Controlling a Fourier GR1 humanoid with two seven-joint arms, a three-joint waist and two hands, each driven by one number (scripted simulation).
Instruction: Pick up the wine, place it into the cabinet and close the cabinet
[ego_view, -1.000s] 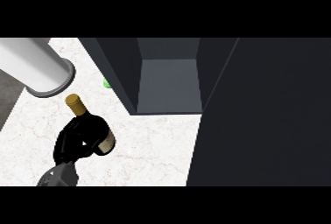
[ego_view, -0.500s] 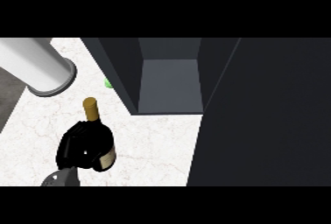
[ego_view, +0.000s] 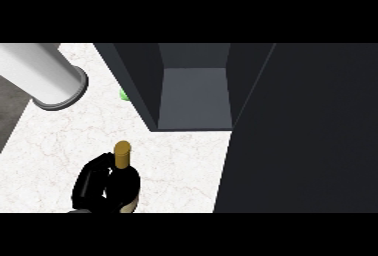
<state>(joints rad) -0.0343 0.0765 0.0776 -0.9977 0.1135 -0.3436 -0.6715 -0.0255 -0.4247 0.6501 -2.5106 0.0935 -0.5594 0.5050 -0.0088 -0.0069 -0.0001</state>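
The wine bottle is dark with a tan cork top and shows near the lower left of the head view. My left hand is shut on it, its black fingers curled round the bottle's left side. The bottle's neck points up the picture toward the cabinet. The dark cabinet stands open just beyond and to the right, showing a grey inner floor. Its open door fills the right side as a tall dark panel. My right hand is out of view.
A thick white cylinder with a grey rim lies across the upper left corner. A small green thing peeks out beside the cabinet's left wall. White marbled counter lies between the cylinder and the bottle.
The hand and bottle have moved right and down the picture, and the bottle's neck has swung to point more straight up the picture.
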